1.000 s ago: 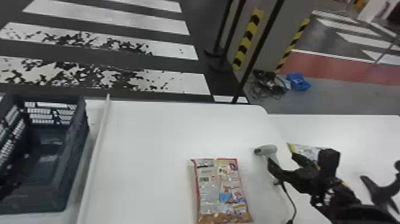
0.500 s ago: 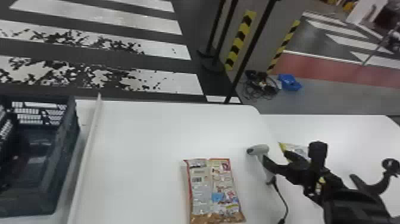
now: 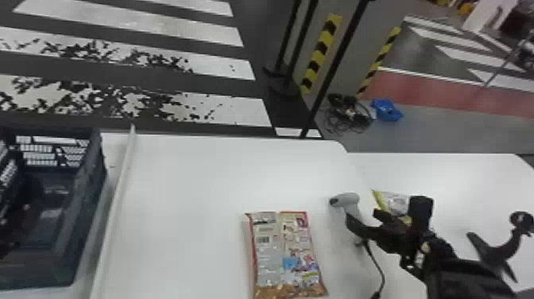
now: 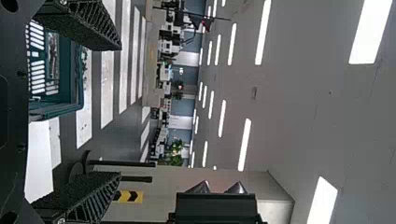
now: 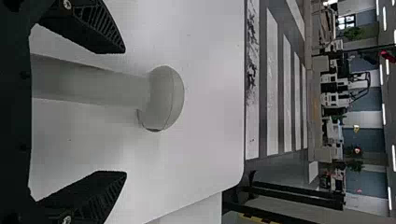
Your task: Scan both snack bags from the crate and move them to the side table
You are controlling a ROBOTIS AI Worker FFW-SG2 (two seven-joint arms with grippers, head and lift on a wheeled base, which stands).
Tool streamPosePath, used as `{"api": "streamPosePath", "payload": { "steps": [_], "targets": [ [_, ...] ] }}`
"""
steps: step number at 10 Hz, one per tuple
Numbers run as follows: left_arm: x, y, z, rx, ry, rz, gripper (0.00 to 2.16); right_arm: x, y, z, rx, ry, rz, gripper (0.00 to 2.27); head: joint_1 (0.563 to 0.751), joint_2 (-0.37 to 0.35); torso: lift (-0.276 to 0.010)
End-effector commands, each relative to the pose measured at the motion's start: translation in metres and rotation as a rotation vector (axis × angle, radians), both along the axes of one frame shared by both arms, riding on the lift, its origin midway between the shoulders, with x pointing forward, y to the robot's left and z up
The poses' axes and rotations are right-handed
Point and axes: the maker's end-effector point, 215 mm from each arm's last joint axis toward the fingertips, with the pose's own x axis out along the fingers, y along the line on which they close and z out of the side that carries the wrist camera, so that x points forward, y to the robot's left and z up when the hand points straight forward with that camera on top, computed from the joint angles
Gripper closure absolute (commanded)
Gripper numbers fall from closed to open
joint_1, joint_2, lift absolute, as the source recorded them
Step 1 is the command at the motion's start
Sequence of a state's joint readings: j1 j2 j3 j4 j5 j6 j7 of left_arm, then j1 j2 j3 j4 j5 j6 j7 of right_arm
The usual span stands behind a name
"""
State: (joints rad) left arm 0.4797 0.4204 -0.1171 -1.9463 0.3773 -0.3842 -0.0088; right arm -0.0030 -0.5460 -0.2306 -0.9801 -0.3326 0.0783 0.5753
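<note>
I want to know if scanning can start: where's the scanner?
In the head view, the scanner is toward the right side of the white table, right of the red-edged bag, between the open fingers of the right claw.

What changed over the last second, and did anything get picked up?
The right gripper eased slightly left at the scanner; its open fingers now flank the handle without gripping it. The head view swung a little right, sliding the whole scene left. Nothing taken or let go. Crate, scanner and both snack bags stayed put.
</note>
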Motion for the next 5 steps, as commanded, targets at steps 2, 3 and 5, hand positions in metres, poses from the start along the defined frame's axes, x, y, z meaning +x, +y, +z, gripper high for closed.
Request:
{"api": "streamPosePath", "payload": {
  "steps": [2, 3, 5],
  "targets": [
    [-0.001, -0.003, 0.003, -0.002, -0.006, -0.008, 0.03, -0.002, 0.013, -0.017, 0.042, 0.048, 0.030, 0.90, 0.695, -0.350, -0.095],
    [-0.001, -0.003, 0.004, -0.003, -0.009, -0.008, 0.03, -0.005, 0.020, -0.025, 0.068, 0.089, 0.040, 2.06, 0.695, -0.350, -0.095],
    [-0.002, -0.005, 0.004, -0.006, -0.011, -0.010, 0.03, -0.009, 0.024, -0.017, 0.071, 0.089, 0.061, 2.22, 0.695, -0.345, -0.095]
  ]
}}
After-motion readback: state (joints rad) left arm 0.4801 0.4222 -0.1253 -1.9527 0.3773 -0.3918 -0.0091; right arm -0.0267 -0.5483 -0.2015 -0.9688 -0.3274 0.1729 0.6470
